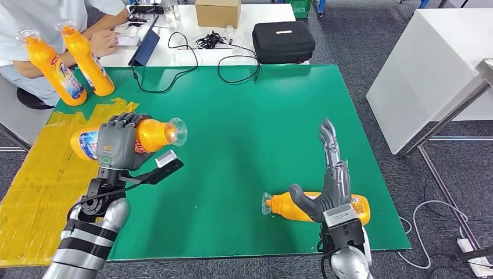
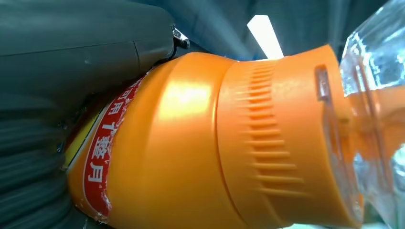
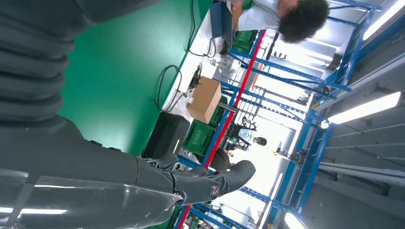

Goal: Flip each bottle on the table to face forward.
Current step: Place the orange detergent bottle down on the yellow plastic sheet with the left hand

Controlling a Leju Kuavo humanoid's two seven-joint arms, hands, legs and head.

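Left hand (image 1: 119,144), left-centre of the head view: fingers wrapped over the body of a held orange bottle (image 1: 152,135), which lies horizontal and raised above the green table (image 1: 244,122). Its clear cap points toward frame right; its label end projects from the hand toward frame left. The left wrist view confirms the grip: the grey thumb (image 2: 86,43) presses the bottle's shoulder (image 2: 191,143) beside the red-edged label, with the ribbed orange collar and clear cap free of the hand.

Right hand (image 1: 329,180), lower right of the head view: fingers extended and spread, pointing up the frame, holding nothing. The thumb reaches toward frame left, across a second orange bottle (image 1: 288,206) lying on its side on the table at the near edge, cap toward frame left. Whether the thumb touches this bottle cannot be told. In the right wrist view the extended fingers (image 3: 215,181) show nothing between them.

Upper left of the head view: two orange bottles (image 1: 70,61) stand upright at the table's far corner, close together, in front of a seated person (image 1: 35,17).
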